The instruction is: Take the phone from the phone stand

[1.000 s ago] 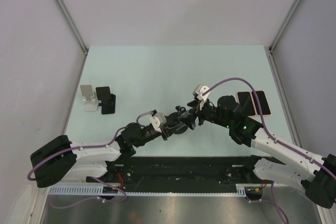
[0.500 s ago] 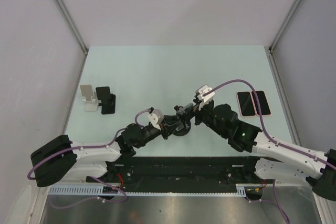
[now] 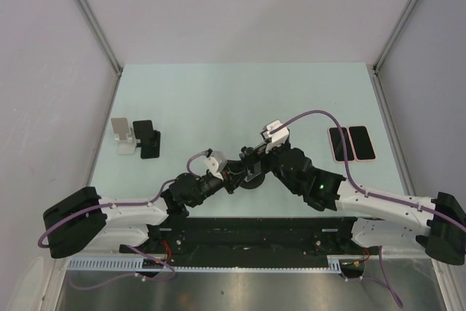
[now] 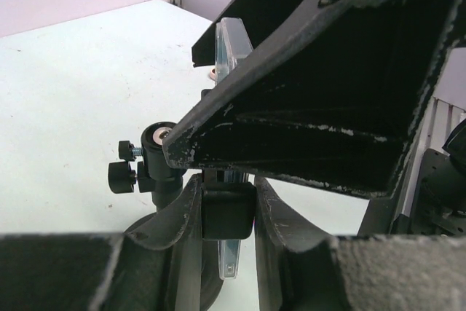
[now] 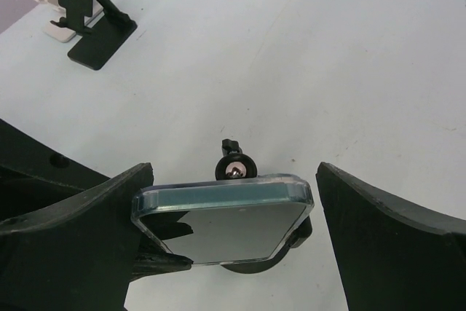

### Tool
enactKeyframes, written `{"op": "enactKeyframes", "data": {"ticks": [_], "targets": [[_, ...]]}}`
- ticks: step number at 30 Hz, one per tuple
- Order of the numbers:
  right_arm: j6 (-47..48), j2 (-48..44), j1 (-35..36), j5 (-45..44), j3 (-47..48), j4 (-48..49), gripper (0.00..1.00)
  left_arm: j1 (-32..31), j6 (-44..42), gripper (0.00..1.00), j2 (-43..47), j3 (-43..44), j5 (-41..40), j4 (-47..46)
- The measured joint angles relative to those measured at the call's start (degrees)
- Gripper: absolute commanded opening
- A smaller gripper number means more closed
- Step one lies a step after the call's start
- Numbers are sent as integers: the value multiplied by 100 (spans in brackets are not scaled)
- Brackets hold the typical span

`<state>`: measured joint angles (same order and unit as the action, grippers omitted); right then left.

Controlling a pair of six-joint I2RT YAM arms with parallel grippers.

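The phone (image 5: 226, 216), dark-screened in a clear case, sits in the black phone stand (image 3: 251, 178) in the middle of the table. In the right wrist view my right gripper (image 5: 226, 234) is open and straddles the phone's top end. Its left finger (image 5: 80, 238) is close against the case; the right finger (image 5: 393, 245) stands apart. My left gripper (image 4: 228, 216) is shut on the stand's black holder block (image 4: 228, 209), below the phone's clear edge (image 4: 231, 41). The stand's ball joint and knobs (image 4: 149, 162) show to the left.
Two phones (image 3: 352, 143) lie flat side by side at the right of the table. A white stand and a black stand (image 3: 136, 138) are at the left, also in the right wrist view (image 5: 76, 5). Side walls close in the table.
My right arm has turned at the stand, and its jaws have opened wide round the phone. The left gripper keeps its hold on the stand.
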<state>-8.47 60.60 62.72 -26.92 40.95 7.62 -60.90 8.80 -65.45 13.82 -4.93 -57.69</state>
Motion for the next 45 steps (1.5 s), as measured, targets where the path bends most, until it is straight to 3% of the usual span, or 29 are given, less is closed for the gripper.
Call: {"op": "enactKeyframes", "data": {"ticks": [6,16,19,22,23,25,26,27,33,39,45], "targets": [[-142,37,87,-216,-98,59,92,-13,133,0,0,0,-101,-4],[-354,81,118,-192,-175,131,96,-22,306,0,11,0,-236,2],[-391,81,120,-192,-177,131,91,-22,328,0,11,0,-245,2],[-396,85,129,-162,-195,175,64,-22,337,1,11,2,-243,-2],[-352,85,136,-177,-197,201,45,-24,339,0,15,9,-243,4],[-302,79,131,-160,-210,219,26,-26,339,4,26,7,-243,15],[-282,76,105,-127,-212,227,7,-26,332,5,28,7,-238,22],[-258,66,87,-90,-216,227,0,-26,326,8,39,7,-232,37],[-114,-133,-262,702,-271,122,0,85,271,10,129,-2,87,127],[28,-393,-785,1963,-337,-52,0,295,254,3,313,-125,658,129],[55,-503,-1220,2951,-356,-195,0,514,262,3,424,-212,1261,103]]}}
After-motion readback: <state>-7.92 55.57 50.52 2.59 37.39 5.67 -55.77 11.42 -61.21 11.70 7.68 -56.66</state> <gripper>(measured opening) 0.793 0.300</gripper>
